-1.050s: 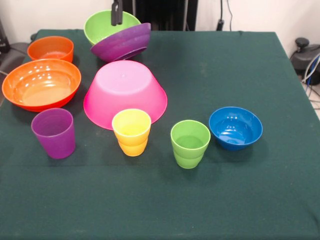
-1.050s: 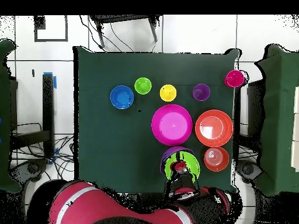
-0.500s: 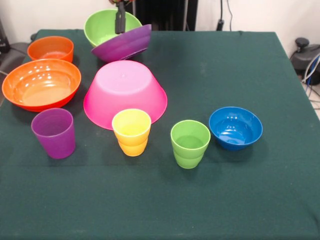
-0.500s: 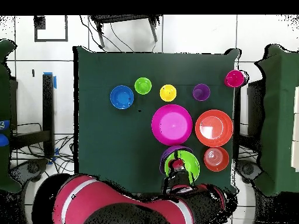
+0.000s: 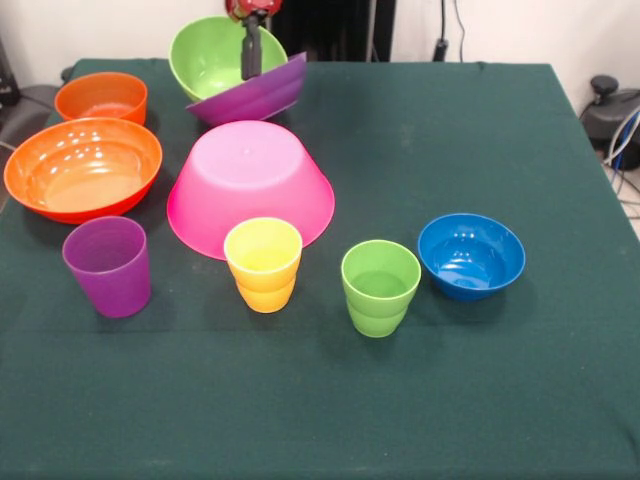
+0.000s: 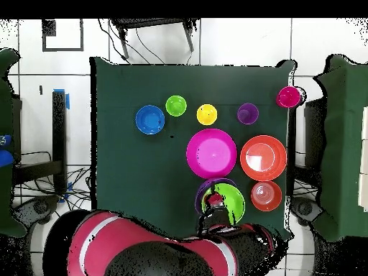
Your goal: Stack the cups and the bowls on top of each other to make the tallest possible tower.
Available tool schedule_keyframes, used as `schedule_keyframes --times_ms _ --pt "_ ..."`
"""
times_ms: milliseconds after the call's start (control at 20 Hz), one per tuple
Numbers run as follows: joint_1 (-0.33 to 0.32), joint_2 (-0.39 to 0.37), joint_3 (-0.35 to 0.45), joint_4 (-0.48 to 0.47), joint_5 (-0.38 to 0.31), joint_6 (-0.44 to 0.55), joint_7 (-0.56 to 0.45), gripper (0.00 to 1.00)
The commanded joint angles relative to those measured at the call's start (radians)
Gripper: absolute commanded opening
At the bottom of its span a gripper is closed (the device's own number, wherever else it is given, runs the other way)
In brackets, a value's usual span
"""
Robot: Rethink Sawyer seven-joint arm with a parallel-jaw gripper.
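Gripping | tool [image 5: 251,55] on tilted purple bowl [image 5: 262,93] rim | green bowl [image 5: 208,55] nested inside

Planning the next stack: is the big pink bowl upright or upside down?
Upside down: the pink bowl shows its flat base upward, wide rim on the table.

A dark green tablecloth [image 5: 480,140] covers the table; a black chair [image 6: 154,29] stands on white floor tiles [image 6: 237,39].

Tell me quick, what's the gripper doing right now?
Gripper: shut on the rim of the lime green bowl, which sits nested in the tilted purple bowl.
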Motion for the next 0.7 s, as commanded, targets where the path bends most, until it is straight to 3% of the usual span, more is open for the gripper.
schedule_keyframes --times_ms 50,700 --pt "0.013 0.051 0.141 -0.100 0.049 -0.011 -0.216 1.00" --pt "0.048 -0.080 0.081 -0.057 -0.085 0.059 -0.112 1.00"
